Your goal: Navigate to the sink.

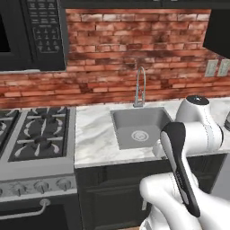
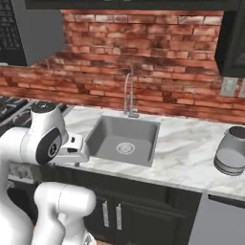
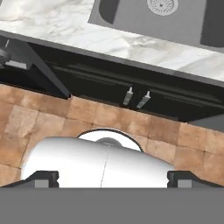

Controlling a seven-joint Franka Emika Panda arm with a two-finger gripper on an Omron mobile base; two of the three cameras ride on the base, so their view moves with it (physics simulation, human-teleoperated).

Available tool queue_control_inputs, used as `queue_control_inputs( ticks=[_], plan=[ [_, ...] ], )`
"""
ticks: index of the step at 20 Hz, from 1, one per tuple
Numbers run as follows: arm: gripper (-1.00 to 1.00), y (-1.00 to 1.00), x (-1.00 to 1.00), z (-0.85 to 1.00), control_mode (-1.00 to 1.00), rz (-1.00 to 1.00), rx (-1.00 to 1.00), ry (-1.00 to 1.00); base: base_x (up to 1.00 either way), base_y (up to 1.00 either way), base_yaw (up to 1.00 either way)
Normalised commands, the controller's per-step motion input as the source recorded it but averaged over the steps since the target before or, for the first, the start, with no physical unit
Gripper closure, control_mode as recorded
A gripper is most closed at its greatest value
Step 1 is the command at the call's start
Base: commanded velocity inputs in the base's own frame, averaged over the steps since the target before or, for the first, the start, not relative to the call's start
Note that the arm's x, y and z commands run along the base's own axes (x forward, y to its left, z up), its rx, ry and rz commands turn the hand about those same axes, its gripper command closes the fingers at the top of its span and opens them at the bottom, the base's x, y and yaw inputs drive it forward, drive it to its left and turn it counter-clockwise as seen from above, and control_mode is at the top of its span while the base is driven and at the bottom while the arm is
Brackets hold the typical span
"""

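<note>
The sink (image 1: 128,120) is a grey recessed basin in the marble counter, straight ahead, with a round drain (image 1: 139,134) in its floor. Its tall arched silver faucet (image 1: 140,85) rises at the back against the brick wall. From the other side the sink (image 2: 107,134) and faucet (image 2: 128,93) sit centre-left. In the hand view the sink (image 3: 183,24) lies along the top edge, the hand looking down past the counter front at the floor. My gripper (image 3: 113,179) is open, its fingertips (image 3: 41,178) far apart with nothing between them.
A black-grated gas stove (image 1: 38,130) stands left of the sink, under a black microwave (image 1: 31,33). A grey metal pot (image 2: 231,150) sits on the counter to the right. Dark cabinet doors (image 3: 138,98) run below the counter, above a brown tile floor (image 3: 43,118).
</note>
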Motion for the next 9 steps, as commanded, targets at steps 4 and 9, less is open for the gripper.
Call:
queue_control_inputs(
  ticks=[4,9],
  plan=[
    [-1.0,0.0,0.0,0.0,1.0,0.0,0.0,0.0,0.26,0.39,-0.38],
    [-1.0,0.0,0.0,0.0,1.0,0.0,0.0,0.0,0.3,0.2,-0.27]
  ],
)
